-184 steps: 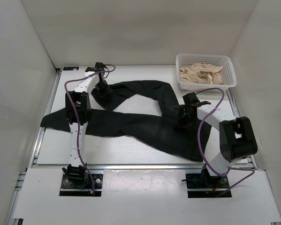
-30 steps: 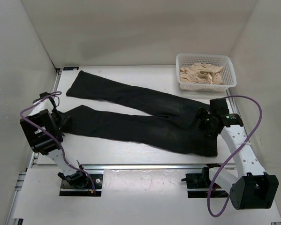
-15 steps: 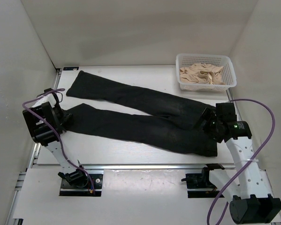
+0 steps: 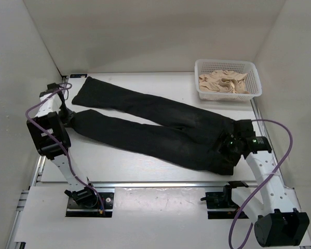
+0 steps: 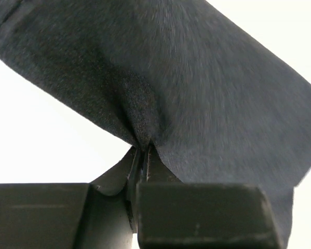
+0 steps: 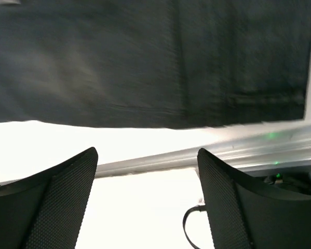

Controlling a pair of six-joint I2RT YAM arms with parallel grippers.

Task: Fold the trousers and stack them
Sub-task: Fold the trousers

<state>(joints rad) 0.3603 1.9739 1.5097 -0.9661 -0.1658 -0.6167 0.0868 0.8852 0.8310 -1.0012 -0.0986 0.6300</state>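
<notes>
Top external: trousers (image 4: 155, 129) flat, left jaws tight on one hem, right jaws wide, empty, white basket (image 4: 229, 95) nearby.

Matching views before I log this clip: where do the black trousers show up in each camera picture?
Top external: the trousers lie spread across the table's middle, hems left, waist right.
Left wrist: they fill the upper picture, pinched in the left claw.
Right wrist: a dark band across the top half, above the open right claw.
Shared landmark: the white table bordering the fabric.
</notes>
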